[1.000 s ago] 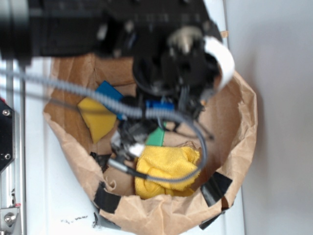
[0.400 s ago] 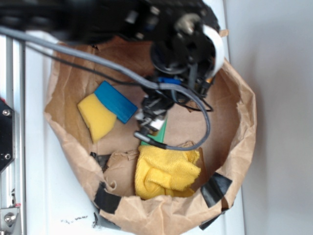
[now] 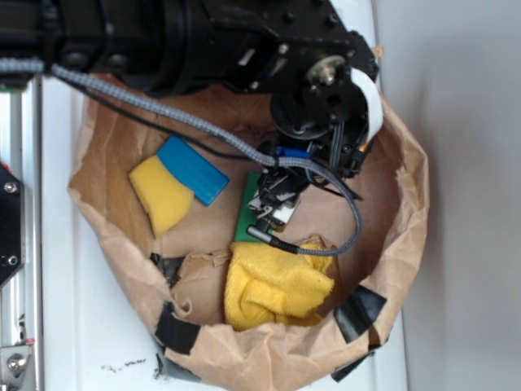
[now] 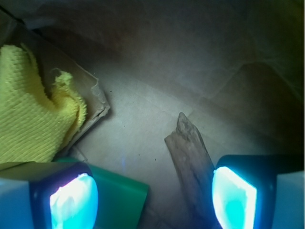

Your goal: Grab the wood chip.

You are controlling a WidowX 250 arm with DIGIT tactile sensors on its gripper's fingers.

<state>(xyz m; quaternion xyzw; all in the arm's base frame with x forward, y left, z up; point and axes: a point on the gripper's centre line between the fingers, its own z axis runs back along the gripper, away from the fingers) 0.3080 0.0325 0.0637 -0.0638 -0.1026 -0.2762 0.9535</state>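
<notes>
the pincer (image 4: 152, 200) hangs spread apart inside the brown paper bag (image 3: 391, 244), gripping nothing. the wood chip (image 4: 193, 160) lies flat on the bag floor between its fingers, close against the right-hand one in the wrist view. the green block (image 4: 121, 200) sits under the left-hand finger, the yellow cloth (image 4: 33, 114) beyond it.

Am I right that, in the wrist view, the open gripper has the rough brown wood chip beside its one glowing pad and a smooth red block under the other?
Not quite: the block is green, not red. The wrist view shows the smooth green block under one glowing pad and the rough brown wood chip beside the other, with the gripper open as you say.
</notes>
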